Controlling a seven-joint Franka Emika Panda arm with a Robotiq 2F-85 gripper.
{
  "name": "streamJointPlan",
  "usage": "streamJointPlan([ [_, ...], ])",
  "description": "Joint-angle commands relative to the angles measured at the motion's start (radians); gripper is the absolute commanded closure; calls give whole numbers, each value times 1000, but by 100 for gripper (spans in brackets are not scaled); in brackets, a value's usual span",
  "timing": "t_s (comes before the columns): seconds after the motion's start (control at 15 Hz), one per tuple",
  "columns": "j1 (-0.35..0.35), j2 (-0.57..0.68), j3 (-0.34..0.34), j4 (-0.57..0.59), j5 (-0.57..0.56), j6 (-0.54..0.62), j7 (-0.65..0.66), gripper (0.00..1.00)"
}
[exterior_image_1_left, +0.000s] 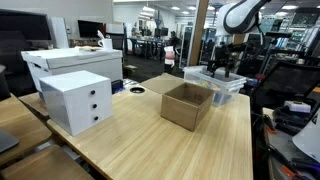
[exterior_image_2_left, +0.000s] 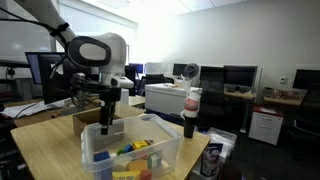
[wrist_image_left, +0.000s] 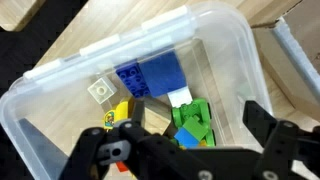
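office, wooden table. clear plastic bin holding blue, green, yellow blocks. poised vertically just above bin: gripper, jaws spread wide.

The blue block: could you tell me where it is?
In the wrist view the blue block lies inside the clear bin, near its middle, next to the green blocks.

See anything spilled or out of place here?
Nothing stands out. The blocks lie jumbled but all inside the bin, none seen on the table. The open gripper hangs above it.
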Motion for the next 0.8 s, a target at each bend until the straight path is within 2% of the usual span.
streamJointPlan([
  [0.0, -3, 0, 3, 2, 0, -3, 0, 0],
  [0.73, 9, -8, 15, -4, 10, 15, 10, 0],
])
